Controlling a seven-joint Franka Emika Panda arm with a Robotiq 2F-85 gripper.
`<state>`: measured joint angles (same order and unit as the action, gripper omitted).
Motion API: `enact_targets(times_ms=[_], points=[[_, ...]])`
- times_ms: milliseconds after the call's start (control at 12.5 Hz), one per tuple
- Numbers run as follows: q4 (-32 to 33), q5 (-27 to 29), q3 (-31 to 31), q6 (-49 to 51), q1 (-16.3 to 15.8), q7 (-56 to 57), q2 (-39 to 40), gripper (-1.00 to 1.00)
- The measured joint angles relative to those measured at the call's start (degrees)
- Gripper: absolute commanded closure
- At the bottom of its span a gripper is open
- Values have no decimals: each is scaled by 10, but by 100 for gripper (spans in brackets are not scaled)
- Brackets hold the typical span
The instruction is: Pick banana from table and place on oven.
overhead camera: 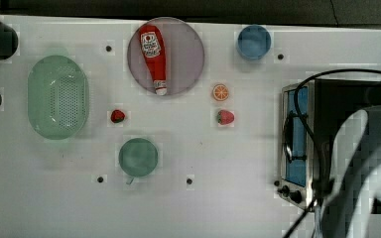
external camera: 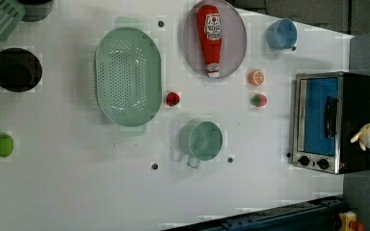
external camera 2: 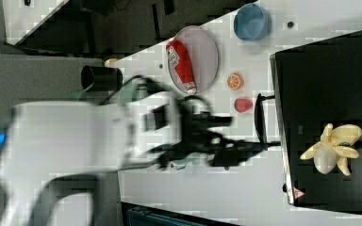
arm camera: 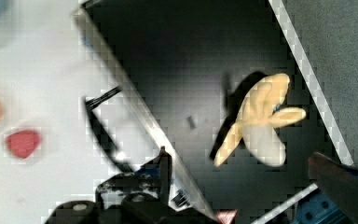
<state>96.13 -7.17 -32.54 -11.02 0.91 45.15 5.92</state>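
Banana (external camera 2: 333, 147) lying on black top of oven (external camera 2: 320, 70), free of the gripper (arm camera: 242, 186).

Fingers spread wide, nothing between them; one dark fingertip (arm camera: 342, 184) seen in wrist view near the peeled banana (arm camera: 261, 122) but apart from it. In left view, banana (external camera: 367, 135) at the far edge of oven top (external camera: 359, 103). Oven standing at the top view's right end of table (overhead camera: 228, 208); strawberry (external camera 2: 243, 104) and orange slice (external camera 2: 235, 81) on table beside oven door.
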Motion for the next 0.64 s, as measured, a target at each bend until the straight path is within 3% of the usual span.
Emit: enact_targets(times_ms=[320, 640], points=[[-50, 4, 67, 140, -21, -153, -116, -100], [-56, -4, 185, 172, -28, -361, -152, -100]])
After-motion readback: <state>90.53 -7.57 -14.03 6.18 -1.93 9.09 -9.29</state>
